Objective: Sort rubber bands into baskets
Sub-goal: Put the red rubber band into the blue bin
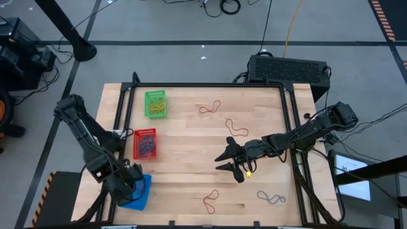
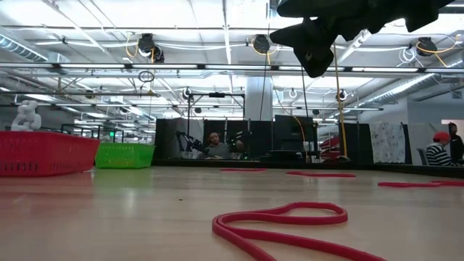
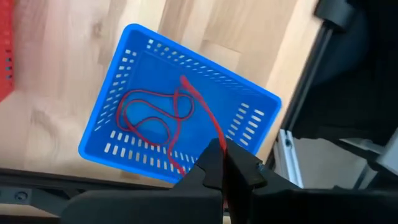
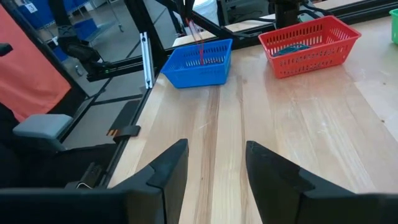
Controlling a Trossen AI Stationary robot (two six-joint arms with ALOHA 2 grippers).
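Left gripper [image 3: 222, 163] pinches red rubber band [image 3: 186, 93] over blue basket [image 3: 255, 99].

We saw a table [image 1: 191, 165] of pale wood planks, smooth with a soft sheen and visible grain, edged by a dark metal frame [image 1: 210, 84]. The three baskets looked like moulded plastic mesh: the blue basket [image 3: 186, 74] with slotted walls and a smooth, slightly glossy floor, the red basket [image 4: 311, 38] and the green basket [image 1: 155, 104] the same perforated kind. The rubber bands looked thin, smooth and matt; a red band [image 2: 279, 221] near the low camera had a rounded rubbery surface. The right gripper [image 4: 214, 171] and left gripper [image 3: 224, 171] had matt black, hard plastic-looking fingers.
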